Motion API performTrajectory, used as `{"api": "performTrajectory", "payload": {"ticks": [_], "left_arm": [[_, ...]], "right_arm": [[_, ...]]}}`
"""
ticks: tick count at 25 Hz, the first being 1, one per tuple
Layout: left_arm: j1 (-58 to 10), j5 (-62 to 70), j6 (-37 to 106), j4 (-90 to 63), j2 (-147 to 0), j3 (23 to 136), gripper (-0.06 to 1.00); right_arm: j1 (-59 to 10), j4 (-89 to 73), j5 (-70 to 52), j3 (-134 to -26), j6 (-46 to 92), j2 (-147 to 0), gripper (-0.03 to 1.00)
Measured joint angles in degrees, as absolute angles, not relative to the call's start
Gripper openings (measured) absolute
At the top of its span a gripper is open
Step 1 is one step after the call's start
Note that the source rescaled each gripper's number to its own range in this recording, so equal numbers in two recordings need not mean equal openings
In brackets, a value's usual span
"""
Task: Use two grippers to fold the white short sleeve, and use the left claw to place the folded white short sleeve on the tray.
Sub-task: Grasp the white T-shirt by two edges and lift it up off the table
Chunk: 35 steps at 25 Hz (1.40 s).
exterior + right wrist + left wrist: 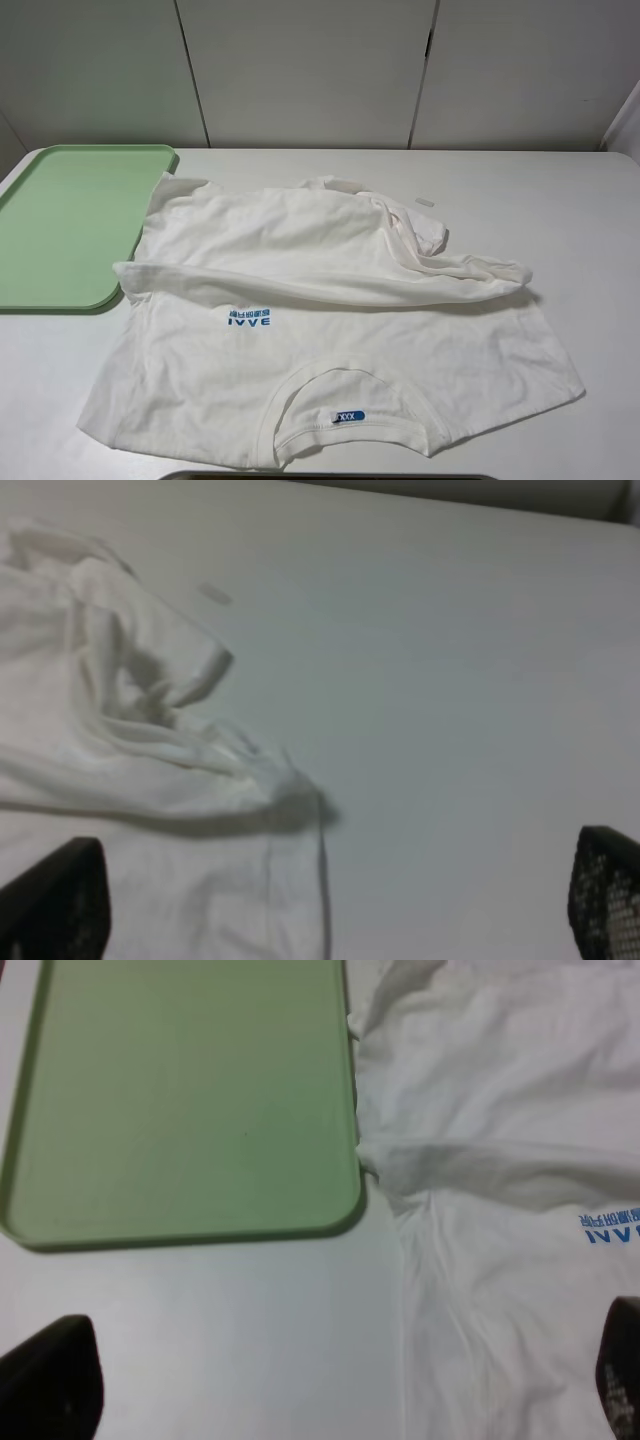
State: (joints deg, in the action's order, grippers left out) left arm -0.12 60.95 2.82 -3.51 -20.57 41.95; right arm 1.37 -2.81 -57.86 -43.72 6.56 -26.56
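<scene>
From the high camera, the shirt (330, 350) lies spread but rumpled across the middle of the white table (560, 220), collar toward the bottom of the frame; its far half is folded back into a long ridge running left to right; blue lettering (248, 318) shows just below that ridge, and a blue label (349, 415) sits inside the collar. The tray (70, 220) lies flat at the upper left, with nothing on it; the shirt's left sleeve reaches its right rim. A small pale scrap (425, 201) lies on the table just beyond the shirt. Neither claw shows here.

In the left wrist view, the left claw (335, 1390) stands wide open; its two dark fingers (50, 1385) sit far apart, holding nothing. It hangs over the bare table and the shirt's edge, near the tray's corner; the cloth touches the tray's rim.

In the right wrist view, the right claw (330, 905) is also spread wide and holds nothing; one finger (60, 905) is over the flatter part of the shirt below the ridge, the other over bare table.
</scene>
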Motion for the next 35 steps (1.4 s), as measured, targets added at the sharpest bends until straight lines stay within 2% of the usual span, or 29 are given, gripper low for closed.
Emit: {"api": "performTrajectory", "payload": {"ticks": [5, 8, 14, 17, 20, 26, 35], "left_arm": [[-1.8, 62.9, 8.5, -5.6, -34.8, 50.6, 0.98], [-8.8, 61.5, 12.2, -5.8, -41.7, 53.1, 0.98], [-22.6, 60.8, 19.8, -2.3, -49.6, 53.5, 0.98], [-29.7, 60.8, 23.3, -1.5, -53.6, 53.5, 0.98], [-32.9, 60.7, 25.9, -1.5, -56.0, 53.5, 0.98], [-41.8, 59.9, 33.2, 3.3, -64.5, 53.5, 0.98], [-43.7, 58.7, 33.7, 10.0, -74.3, 53.5, 0.98]], "right_arm": [[-2.1, -5.6, -55.4, -48.2, 9.6, -35.4, 1.00], [-10.0, -6.7, -54.2, -51.7, 12.2, -43.1, 1.00], [-19.3, -6.7, -53.6, -53.7, 14.8, -50.9, 1.00], [-26.3, -6.8, -53.1, -53.9, 17.8, -55.7, 1.00], [-32.5, -6.8, -51.8, -54.0, 21.8, -61.6, 1.00], [-40.1, -3.1, -47.2, -54.0, 28.2, -72.9, 1.00], [-40.6, 7.4, -47.2, -54.0, 28.8, -81.2, 1.00]]}}
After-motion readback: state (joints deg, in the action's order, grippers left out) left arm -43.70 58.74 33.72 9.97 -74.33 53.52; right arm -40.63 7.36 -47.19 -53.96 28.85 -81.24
